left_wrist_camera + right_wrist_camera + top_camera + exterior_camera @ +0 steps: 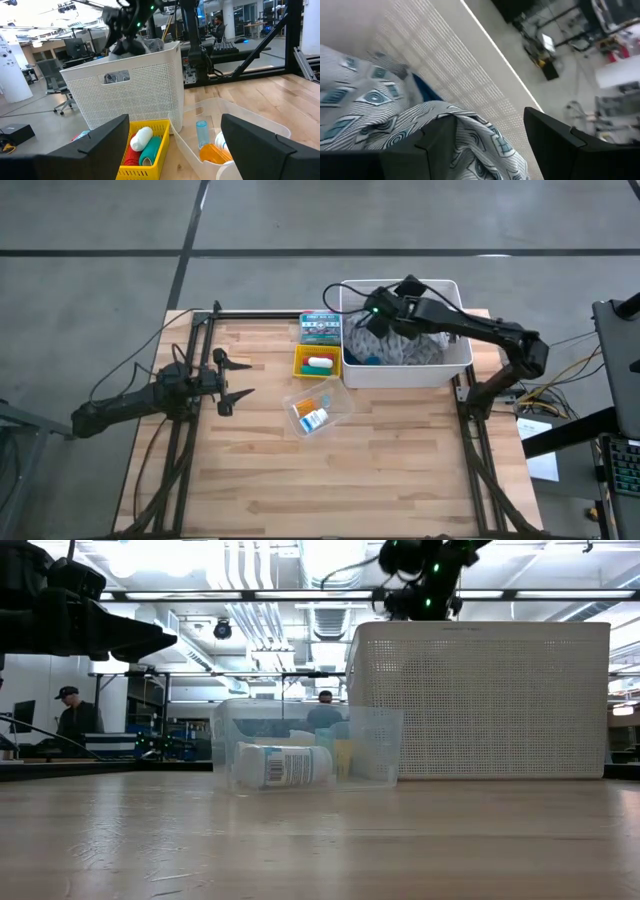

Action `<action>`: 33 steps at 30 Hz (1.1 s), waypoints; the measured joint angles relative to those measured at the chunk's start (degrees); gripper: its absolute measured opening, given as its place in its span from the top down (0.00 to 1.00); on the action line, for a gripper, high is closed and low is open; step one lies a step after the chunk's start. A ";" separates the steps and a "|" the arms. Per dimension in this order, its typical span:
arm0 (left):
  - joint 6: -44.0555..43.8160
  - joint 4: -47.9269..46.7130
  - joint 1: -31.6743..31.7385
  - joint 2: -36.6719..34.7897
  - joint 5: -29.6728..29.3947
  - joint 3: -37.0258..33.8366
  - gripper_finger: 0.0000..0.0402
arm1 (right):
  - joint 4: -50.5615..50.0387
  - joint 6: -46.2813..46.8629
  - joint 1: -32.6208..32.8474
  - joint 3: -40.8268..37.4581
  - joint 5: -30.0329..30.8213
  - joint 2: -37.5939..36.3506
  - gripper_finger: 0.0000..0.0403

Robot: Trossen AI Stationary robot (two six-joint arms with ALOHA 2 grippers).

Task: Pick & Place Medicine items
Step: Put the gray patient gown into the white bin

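Red, green and white tubes [142, 145] lie in a small yellow bin [318, 362]. Beside it, a clear container [335, 408] holds an orange pack [212, 152] and a white-and-blue bottle [280, 765]. My right gripper [372, 315] hangs over the white basket [455, 370] at the far right, part open at a grey patterned cloth [380, 100] that fills the basket. A blue cloth [370, 360] shows under it. My left gripper [238, 380] waits open at the table's left, pointing level toward the bin. My right gripper holds nothing between its two fingers. The fingers slant down toward the table's left. The cloth lies in the basket.
A printed box [320, 327] lies at the far edge behind the yellow bin. Bare wood [330, 480] spreads over the near half of the table. Black frame rails [470, 430] run along both sides. People [70, 710] stand in the room beyond.
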 joint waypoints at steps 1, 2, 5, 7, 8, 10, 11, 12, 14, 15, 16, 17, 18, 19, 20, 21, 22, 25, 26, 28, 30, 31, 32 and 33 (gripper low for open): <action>0.00 0.02 0.00 0.00 0.01 0.01 0.20 | 0.21 -0.03 0.33 0.00 -0.90 -0.83 0.44; 0.00 0.00 0.00 0.00 -0.01 0.01 0.20 | 0.61 -0.14 0.64 0.00 -1.96 -1.71 0.44; 0.00 0.00 0.00 0.00 -0.01 0.00 0.20 | 1.12 -0.07 1.59 0.00 -5.06 -4.55 0.44; 0.00 0.00 0.00 0.00 -0.01 0.01 0.20 | 1.47 0.02 2.44 0.00 -6.33 -6.36 0.44; 0.00 -0.02 0.00 0.00 -0.01 0.01 0.20 | 1.71 -0.12 2.89 0.00 -6.74 -7.27 0.44; 0.00 0.01 0.00 0.00 -0.01 0.00 0.20 | 2.46 -0.16 3.94 0.00 -6.98 -8.98 0.44; 0.00 0.00 0.00 0.00 -0.01 0.01 0.20 | 2.88 -0.14 4.48 0.00 -6.99 -9.81 0.44; 0.00 0.00 0.00 0.00 -0.01 -0.01 0.20 | 3.25 -0.16 4.94 0.00 -7.01 -10.49 0.44; 0.00 0.00 -0.01 0.00 -0.01 0.00 0.20 | 4.15 -0.20 5.79 0.00 -7.05 -11.70 0.44; 0.00 0.00 0.00 0.00 -0.01 -0.01 0.20 | 4.23 -0.25 6.01 0.00 -7.06 -12.17 0.44; 0.00 0.00 0.00 0.00 -0.01 0.00 0.20 | 4.20 -0.24 6.17 0.00 -7.05 -12.51 0.44; 0.00 0.00 -0.01 0.00 0.00 0.00 0.20 | 4.19 -0.21 6.22 0.00 -7.02 -12.70 0.44; 0.00 0.00 -0.01 0.00 0.00 0.01 0.20 | 4.05 -0.19 6.21 0.00 -7.02 -12.84 0.44; 0.00 0.00 0.00 0.00 -0.01 -0.01 0.20 | 3.80 -0.20 6.20 -0.07 -6.99 -12.85 0.44; 0.00 0.00 -0.01 0.00 -0.01 -0.01 0.20 | 3.67 -0.20 6.20 -0.28 -6.95 -12.85 0.44; 0.00 0.00 -0.01 0.00 -0.01 0.01 0.20 | 3.49 -0.18 6.20 -0.52 -6.91 -12.76 0.44; 0.00 0.00 -0.02 0.00 -0.01 0.01 0.20 | 3.29 -0.26 6.20 -0.68 -6.79 -12.52 0.44; 0.00 0.00 -0.01 0.00 0.00 -0.01 0.20 | 0.79 -0.92 5.98 -1.15 -6.43 -11.71 0.44; 0.00 -0.01 -0.01 0.00 -0.01 0.00 0.20 | 0.15 -0.96 5.96 -1.31 -6.41 -11.26 0.44; 0.00 0.00 0.00 0.00 -0.01 0.00 0.20 | -1.32 -0.97 5.88 -1.81 -6.35 -10.40 0.44; 0.00 0.00 0.00 0.00 -0.01 0.01 0.20 | -2.33 -0.85 5.90 -2.08 -6.35 -9.58 0.44; 0.00 0.02 0.00 0.00 -0.01 0.01 0.20 | -2.95 -0.33 5.94 -2.22 -6.35 -9.13 0.44; 0.00 0.00 0.00 0.00 0.01 0.01 0.20 | -3.87 0.32 5.94 -2.25 -6.35 -8.71 0.44; 0.00 -0.01 0.00 0.00 0.01 0.01 0.20 | -4.72 0.96 5.94 -2.27 -6.36 -8.28 0.44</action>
